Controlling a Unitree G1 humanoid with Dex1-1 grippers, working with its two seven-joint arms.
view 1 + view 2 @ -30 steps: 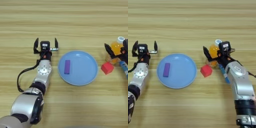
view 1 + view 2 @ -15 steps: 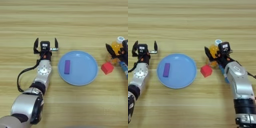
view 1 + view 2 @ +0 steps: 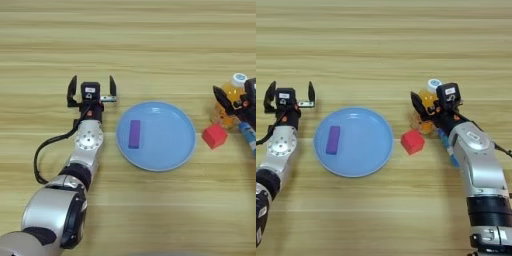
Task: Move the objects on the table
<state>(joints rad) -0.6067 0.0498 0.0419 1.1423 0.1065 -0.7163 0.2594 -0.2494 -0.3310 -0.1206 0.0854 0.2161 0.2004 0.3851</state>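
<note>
Right gripper [image 3: 428, 107] reaches forward, fingers closed on the orange-drink bottle [image 3: 426, 100]; left gripper [image 3: 92, 91] rests wide open.

On the wooden table [image 3: 150, 45] a light-blue plate [image 3: 170, 150] sits near the middle, with a flat purple block [image 3: 134, 134] lying lengthwise on its left part. Just left of the plate the left claw [image 3: 92, 91] rests with its two black fingers spread wide, touching nothing. Toward the table's right edge a small red cube [image 3: 215, 136] sits just beside the plate. Beyond it the right claw [image 3: 231, 107], partly cut off, is at an orange-drink bottle [image 3: 231, 97] with a white cap; a blue tube [image 3: 248, 135] lies at the edge.
</note>
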